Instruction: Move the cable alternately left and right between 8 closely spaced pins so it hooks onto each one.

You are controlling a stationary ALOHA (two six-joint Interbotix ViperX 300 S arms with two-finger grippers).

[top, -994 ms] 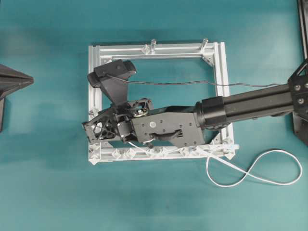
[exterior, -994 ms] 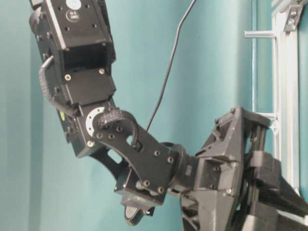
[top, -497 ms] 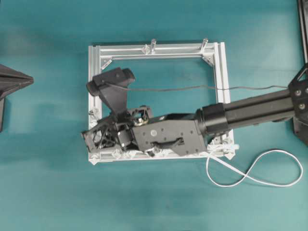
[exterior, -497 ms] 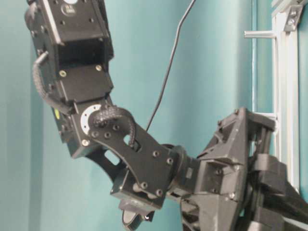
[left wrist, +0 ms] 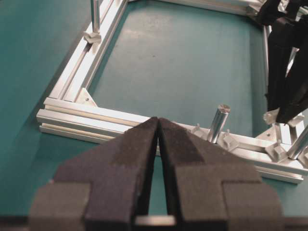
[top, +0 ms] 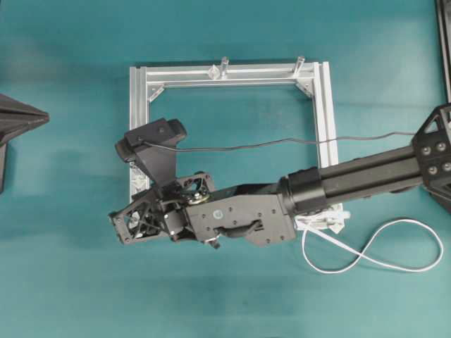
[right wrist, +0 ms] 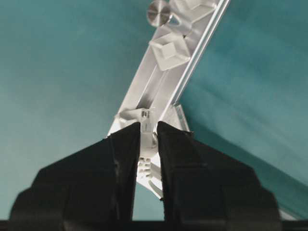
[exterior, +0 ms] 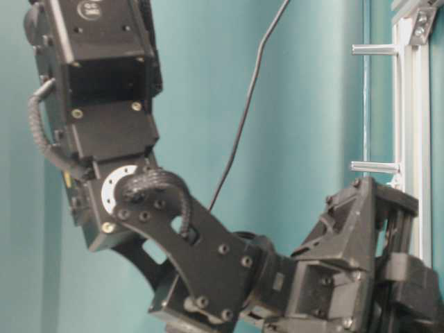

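Seen from overhead, the teal table (top: 232,296) carries the aluminium frame (top: 324,105); the right gripper (top: 130,225) points steeply down over its lower-left corner, and the cable (top: 366,257) loops far behind the jaws. At the right wrist, the jaws clamp the cable's clear plug (right wrist: 146,118); a pin (right wrist: 168,53) lies ahead. At the left wrist, the left gripper (left wrist: 158,127) is pressed closed, holding nothing.

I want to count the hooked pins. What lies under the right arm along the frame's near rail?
The right arm covers nearly all of that rail, so the pins there cannot be counted. Only the rail's right end shows, where the cable emerges.
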